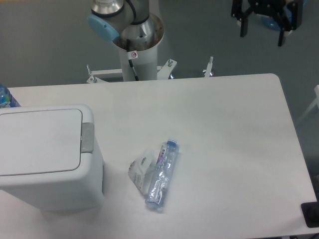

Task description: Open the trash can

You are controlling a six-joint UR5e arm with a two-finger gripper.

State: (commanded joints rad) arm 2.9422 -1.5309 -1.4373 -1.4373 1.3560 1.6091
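The trash can (45, 159) is a large white boxy bin at the left of the table. Its flat lid (37, 142) lies shut, with a small grey push tab (87, 137) on its right edge. My gripper (262, 31) hangs at the top right, high above the far edge of the table and far from the bin. Its two black fingers point down with a wide gap between them, and it holds nothing.
A clear plastic bottle (162, 174) lies on its side mid-table, next to a crumpled white wrapper (140, 171). Part of a blue bottle (6, 97) shows at the far left behind the bin. The arm's base (135, 45) stands behind the table. A black object (310, 214) sits at the right front corner.
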